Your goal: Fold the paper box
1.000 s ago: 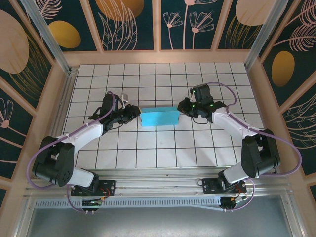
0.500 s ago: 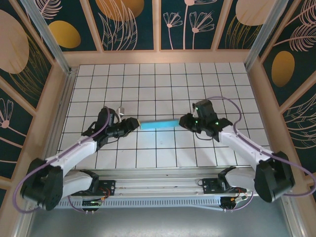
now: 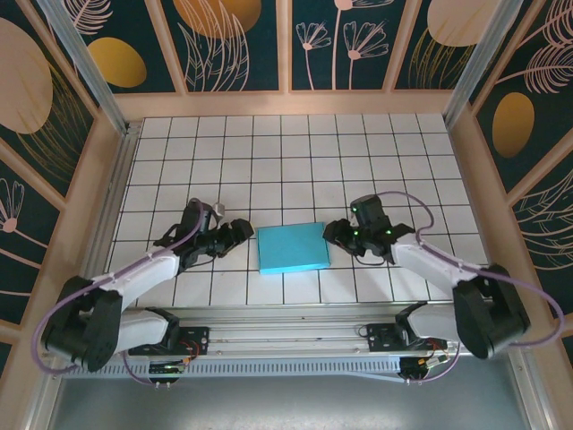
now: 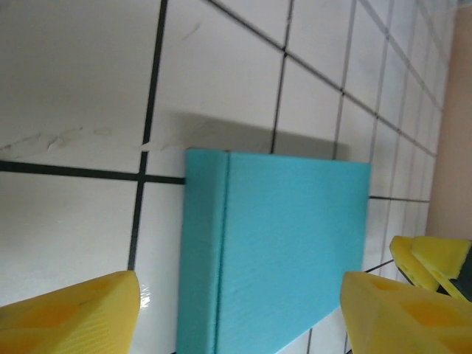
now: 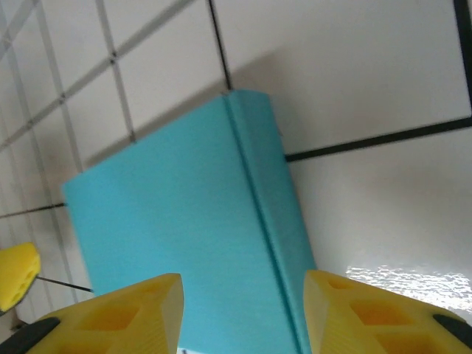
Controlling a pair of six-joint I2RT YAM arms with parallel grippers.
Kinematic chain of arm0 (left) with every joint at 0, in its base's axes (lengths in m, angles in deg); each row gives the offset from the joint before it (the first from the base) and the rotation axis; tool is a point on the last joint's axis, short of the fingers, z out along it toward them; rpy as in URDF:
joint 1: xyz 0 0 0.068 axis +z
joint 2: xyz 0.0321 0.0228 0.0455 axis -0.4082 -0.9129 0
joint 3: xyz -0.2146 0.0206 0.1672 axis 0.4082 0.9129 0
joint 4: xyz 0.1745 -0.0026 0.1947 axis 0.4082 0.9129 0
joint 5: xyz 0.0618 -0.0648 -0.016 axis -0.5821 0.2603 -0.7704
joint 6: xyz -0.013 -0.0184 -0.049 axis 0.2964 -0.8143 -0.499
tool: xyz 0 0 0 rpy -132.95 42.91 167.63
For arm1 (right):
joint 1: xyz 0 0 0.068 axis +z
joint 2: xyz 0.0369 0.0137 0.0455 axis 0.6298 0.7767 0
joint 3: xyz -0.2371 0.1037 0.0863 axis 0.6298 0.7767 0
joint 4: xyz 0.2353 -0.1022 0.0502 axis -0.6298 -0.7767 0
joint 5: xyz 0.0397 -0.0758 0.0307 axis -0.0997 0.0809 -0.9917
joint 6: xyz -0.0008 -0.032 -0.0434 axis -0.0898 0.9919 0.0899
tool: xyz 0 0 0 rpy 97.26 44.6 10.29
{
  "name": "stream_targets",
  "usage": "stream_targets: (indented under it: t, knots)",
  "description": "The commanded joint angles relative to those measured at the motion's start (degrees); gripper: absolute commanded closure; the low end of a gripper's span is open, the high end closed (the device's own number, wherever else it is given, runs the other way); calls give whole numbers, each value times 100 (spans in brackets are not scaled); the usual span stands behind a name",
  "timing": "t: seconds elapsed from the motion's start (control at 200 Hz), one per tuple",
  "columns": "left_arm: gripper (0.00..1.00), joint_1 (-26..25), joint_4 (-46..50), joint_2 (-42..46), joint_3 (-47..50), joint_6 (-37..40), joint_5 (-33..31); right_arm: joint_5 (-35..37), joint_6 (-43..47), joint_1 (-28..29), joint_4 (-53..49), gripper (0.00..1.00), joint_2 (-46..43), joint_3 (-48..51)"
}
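Top external view: paper box [image 3: 292, 248] lies flat on the tiled table [image 3: 269, 152], teal face up, lower middle of the frame, slightly skewed to the grid lines. Just beside its left short edge sits the left gripper [image 3: 243, 230], fingers spread, nothing held. Whether it touches the edge cannot be told. At the box's upper right corner sits the right gripper [image 3: 330, 230], likewise spread and empty-handed; touching or just off, cannot tell. Both arms reach in low from the bottom corners of the frame.

Left wrist view: box in the centre, a fold line running along its left side. Two yellow fingers [image 4: 74, 313] at the bottom corners stand wide apart, with the box ahead of them, not pinched. A yellow fingertip of the right gripper shows at the right edge, past the far end of the box.

Right wrist view: yellow fingers [image 5: 110, 321] wide apart at the bottom, box ahead between them, unpinched, crease near its right side. Glare on the tile at lower right.
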Motion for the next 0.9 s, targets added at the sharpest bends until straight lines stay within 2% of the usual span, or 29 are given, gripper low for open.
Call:
stream_targets:
  t: [0.0,0.125,0.225,0.425,0.651,0.831,0.891]
  knots:
    - [32,-35,-379,-284,-125,181,414,-359,130,41,333,56,459,-126]
    - [40,-149,-558,-805,-162,237,808,-496,40,214,615,66,789,-109]
    - [48,-386,-698,-1111,-203,212,813,-538,-86,248,800,73,930,-94]
    - [73,-556,-1107,-1577,-374,-27,746,-573,-437,352,1185,77,1103,-79]
    - [73,-510,-306,-2010,-1484,628,-24,-605,-343,313,1372,75,1927,-889]
    - [73,-123,-69,-2839,-2546,987,-289,-723,-333,312,1745,74,3002,-2146]
    - [73,44,-47,-3103,-2948,1100,-378,-705,-362,73,1842,74,3407,-2605]
